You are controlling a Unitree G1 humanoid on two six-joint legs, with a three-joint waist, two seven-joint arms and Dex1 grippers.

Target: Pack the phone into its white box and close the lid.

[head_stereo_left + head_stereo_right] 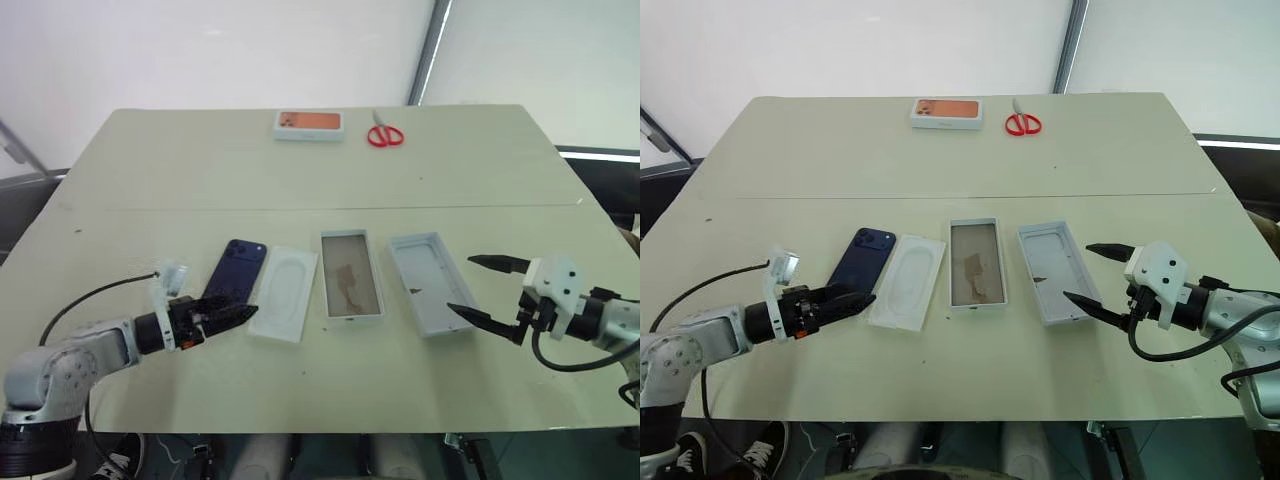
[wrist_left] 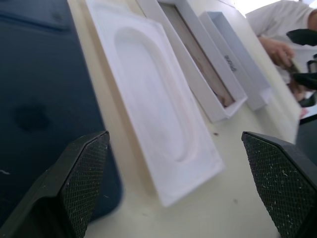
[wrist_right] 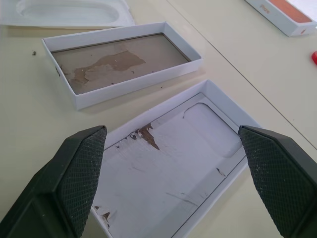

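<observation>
The left hand (image 1: 852, 299) reaches in low from the side, its two black fingers spread apart. It holds nothing. Its tips sit at the near end of the phone (image 1: 862, 257). The right hand (image 1: 1098, 275) comes in from the other side, also low, with its fingers spread wide and nothing between them. It points at the near end of the lid (image 1: 1050, 270).

Four flat things lie in a row on the pale surface (image 1: 960, 165). The white box (image 1: 975, 263) is in the middle. On one side of the white box lies a white insert (image 1: 908, 280), and past that the phone. On the other side of the white box lies the lid, open side up.

In the left wrist view the phone is a dark blur and cut off at the edge. A person in a white sleeve (image 2: 277, 25) shows far behind the row, partly cut off.

The phone is dark blue, thin and shiny. The white box is card with low walls and a brown, patchy floor. The lid is pale inside with small torn brown spots. The insert has a smooth oval dip. The finger pads (image 3: 81, 173) are black with tiny bumps.

Far behind the white box lie an orange-topped box (image 1: 946, 112) and red scissors (image 1: 1022, 123)
</observation>
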